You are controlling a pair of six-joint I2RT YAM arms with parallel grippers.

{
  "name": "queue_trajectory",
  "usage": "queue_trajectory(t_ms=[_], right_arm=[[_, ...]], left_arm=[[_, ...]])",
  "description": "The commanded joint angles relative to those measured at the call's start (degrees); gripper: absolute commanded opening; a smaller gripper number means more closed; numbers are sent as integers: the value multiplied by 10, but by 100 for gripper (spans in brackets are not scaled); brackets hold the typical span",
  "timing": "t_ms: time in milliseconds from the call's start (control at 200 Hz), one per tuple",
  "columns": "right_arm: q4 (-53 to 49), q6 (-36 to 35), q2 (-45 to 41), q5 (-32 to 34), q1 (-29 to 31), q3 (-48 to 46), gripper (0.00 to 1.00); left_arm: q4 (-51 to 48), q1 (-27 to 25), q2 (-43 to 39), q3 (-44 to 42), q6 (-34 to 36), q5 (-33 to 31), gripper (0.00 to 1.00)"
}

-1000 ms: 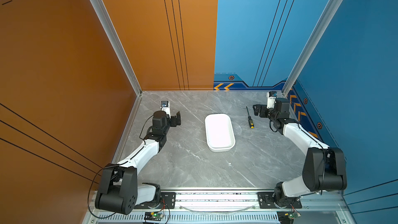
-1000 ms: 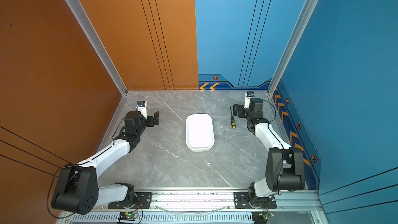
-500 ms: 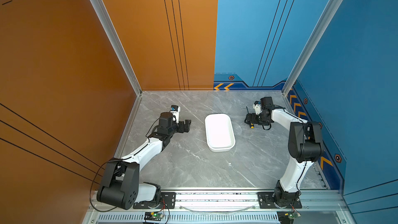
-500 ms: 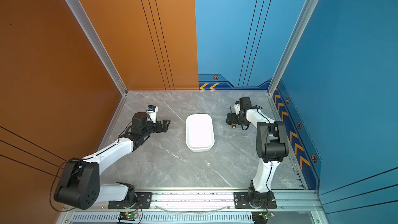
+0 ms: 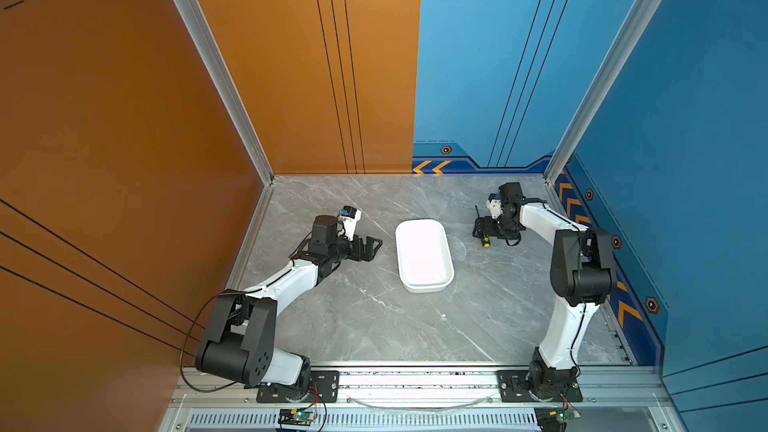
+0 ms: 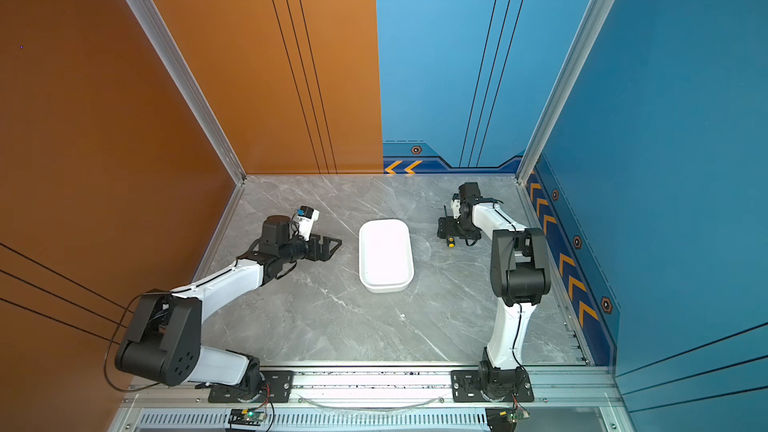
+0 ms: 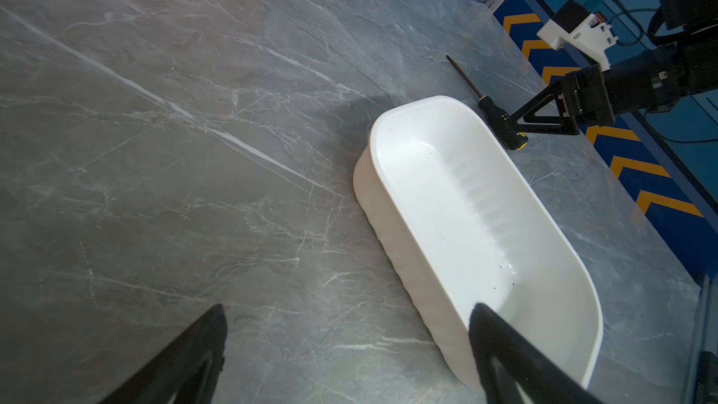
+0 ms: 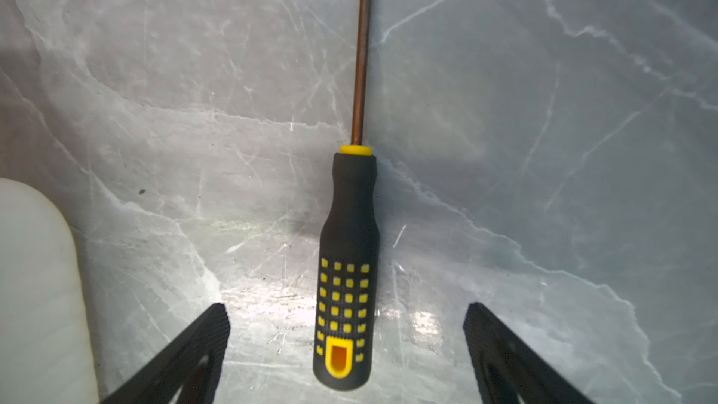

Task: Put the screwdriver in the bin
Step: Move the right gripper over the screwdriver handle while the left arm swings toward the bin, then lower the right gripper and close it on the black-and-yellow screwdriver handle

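Only the right wrist view shows the gaps: the screwdriver (image 8: 349, 266) handle lies between the wide right jaws, untouched. The left jaws are wide, empty.

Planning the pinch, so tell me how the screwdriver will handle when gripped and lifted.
The screwdriver looks rigid, so it should lift as one piece. Its round handle, lying flat on the table, may roll if nudged from one side. The dotted grip probably resists slipping.
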Motion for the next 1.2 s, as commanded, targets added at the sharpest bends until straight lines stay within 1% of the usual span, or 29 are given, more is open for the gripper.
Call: queue_trajectory(t_ms=[0,235,350,406,616,636,796,956,1066,1192], right_arm=[[-36,-5,10,12,6,18,90],[-44,-8,19,25,12,29,84],[-52,3,29,33,14,43,81],[-59,8,37,42,16,52,80],[-66,12,54,38,17,70,76],[-67,11,70,38,17,71,76],[-75,12,77,45,19,78,71],[-80,7,79,56,22,79,63],[-84,6,81,58,23,78,51],[-87,6,81,60,23,77,42]], left_arm=[[-10,-7,1,4,10,35,98],[-10,-12,8,5,12,57,98],[-10,-12,11,5,13,61,98],[-10,-13,12,4,12,56,98],[-15,-13,10,6,15,50,98],[-17,-13,10,6,16,50,98],[-24,-13,13,10,21,47,98],[-27,-13,15,10,22,43,98],[-35,-13,12,12,24,41,98],[-45,-13,5,14,31,35,98]])
